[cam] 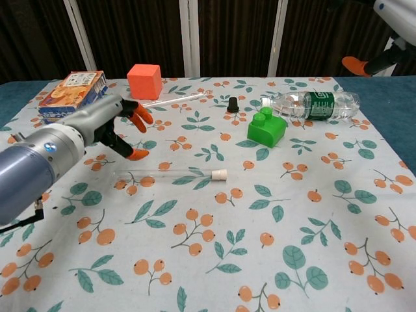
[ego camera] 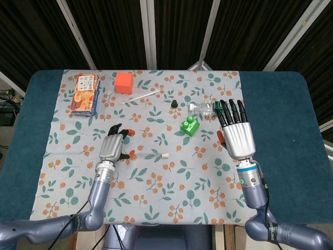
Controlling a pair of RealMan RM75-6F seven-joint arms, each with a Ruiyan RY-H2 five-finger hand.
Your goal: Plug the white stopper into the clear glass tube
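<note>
**Stopper seated, both hands clear of the tube**

The left robot hand point(cam: 107, 123) hangs above the left part of the worktop point(ego camera: 276, 104), fingers spread and loosely curled, holding nothing. Its orange fingertips point(cam: 138, 155) point toward the tube but do not touch it. In the head view the same hand point(ego camera: 112, 146) sits just left of the tube's closed end.

The right robot hand point(ego camera: 237, 133) is raised over the right side with its fingers straight and apart, also empty. The chest view catches only its thumb and part of its palm at the top right corner.

The tube point(cam: 166, 174) lies flat on the patterned cloth point(ego camera: 156, 198), near the middle, running left to right. The stopper point(cam: 220, 173) sits at its right end, and it looks pushed into the mouth, though how deep cannot be told.

By my reading, the plugging step is done or all but done, and the hands are at the release stage. The next move calls for little: draw the left hand clear without brushing the tube, which would roll easily. If the stopper proves loose, one hand must pin the glass while the other presses the stopper home along the tube's axis.

Farther back lie a green block point(cam: 266, 127), a bottle point(cam: 312, 104), an orange cube point(cam: 144, 80) and a snack box point(cam: 73, 96), the block close to the bottle's cap, the others apart.
</note>
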